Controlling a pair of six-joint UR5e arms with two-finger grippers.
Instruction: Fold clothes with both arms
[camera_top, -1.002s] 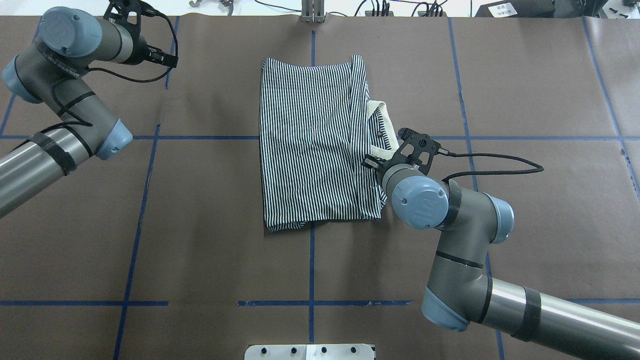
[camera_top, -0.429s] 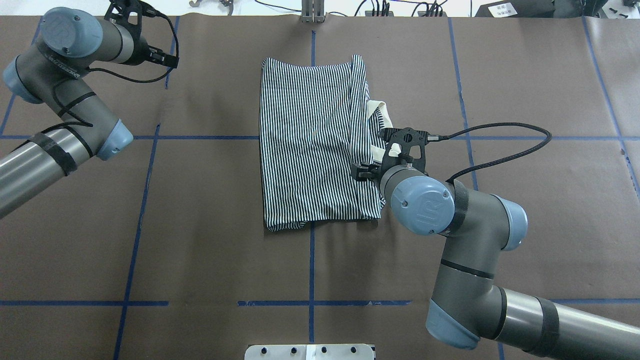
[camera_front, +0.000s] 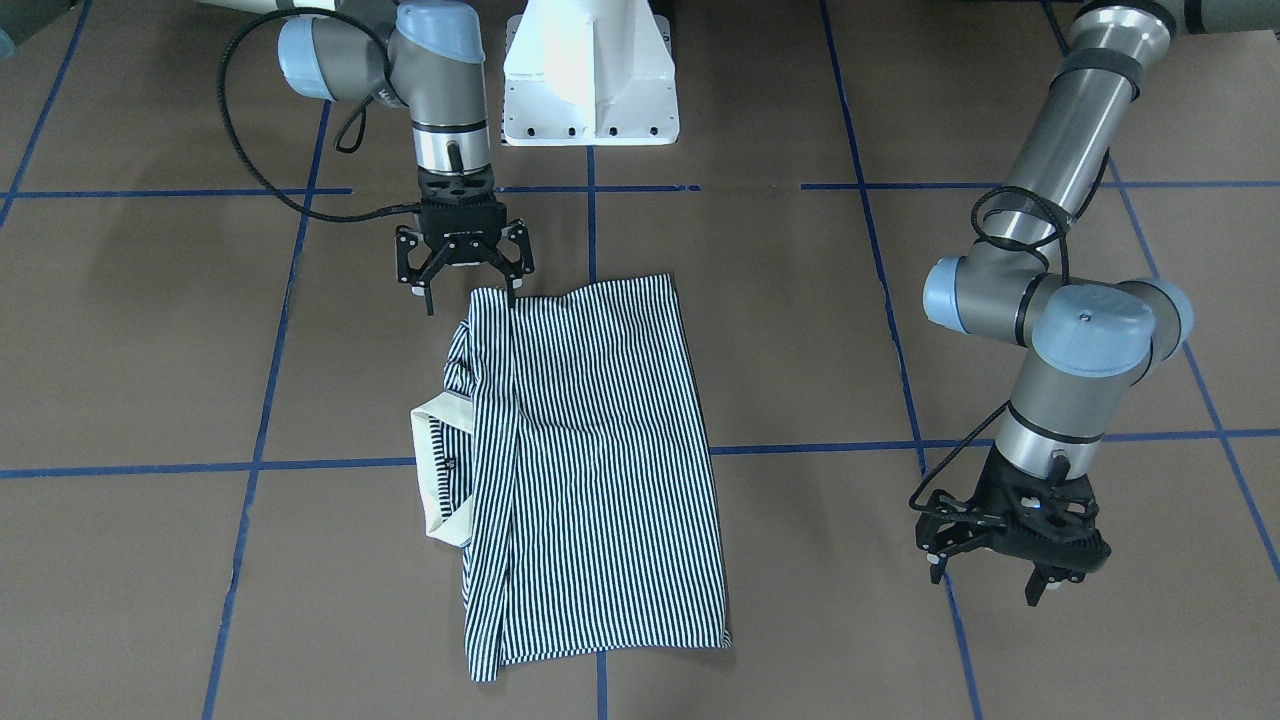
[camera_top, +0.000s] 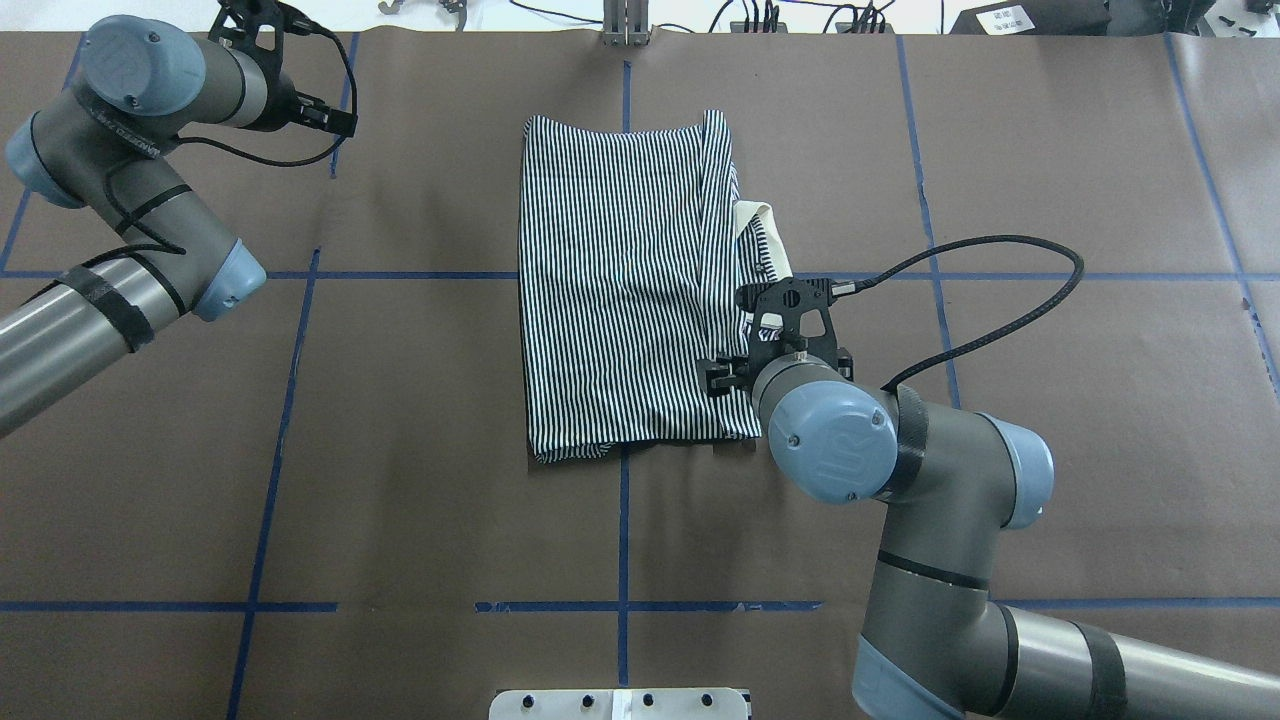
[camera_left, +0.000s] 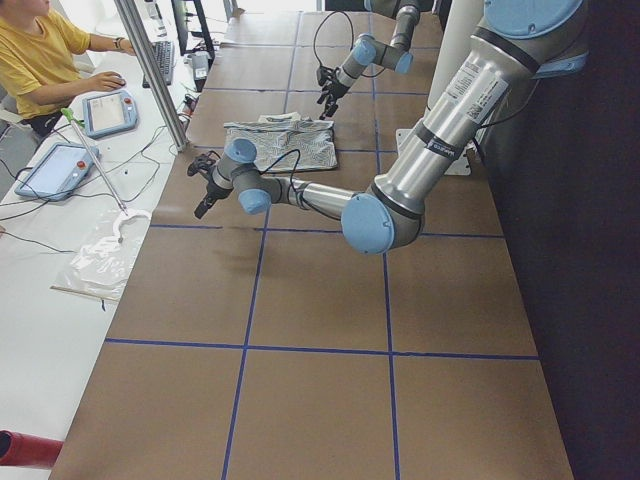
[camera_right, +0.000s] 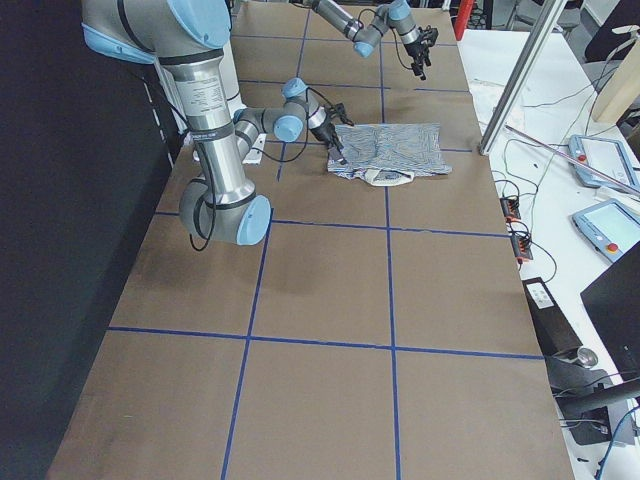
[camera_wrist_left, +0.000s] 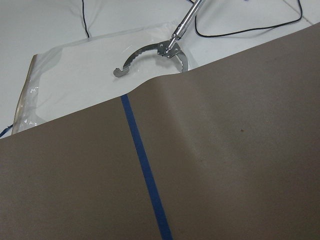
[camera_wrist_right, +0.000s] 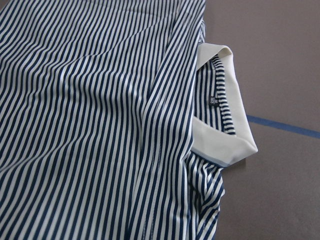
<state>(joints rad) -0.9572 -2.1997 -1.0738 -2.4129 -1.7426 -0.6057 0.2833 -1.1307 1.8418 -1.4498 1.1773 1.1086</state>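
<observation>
Because the bench (camera_top: 400, 500) carries the polo shirt (camera_top: 620, 290) as a narrow folded panel near its centre, any uneven pull is likely to disturb the stacked layers. The right tool (camera_front: 468, 290) hangs with its jaws spread wide at the shirt's corner nearest the robot, on the collar side. One fingertip stands over the striped edge, the other over bare bench just beside it. If the tool closes here, it may catch only the top layer or miss the cloth, and so drag the panel askew. The left tool (camera_front: 990, 585), also spread wide and holding nothing, stands well apart from the shirt on the opposite side, so a one-armed lift would probably let the unheld corner sag. The cream collar (camera_front: 432, 500) protrudes from the long edge, farther along that side from the right tool, and may flip out. A small neck label shows inside it.
</observation>
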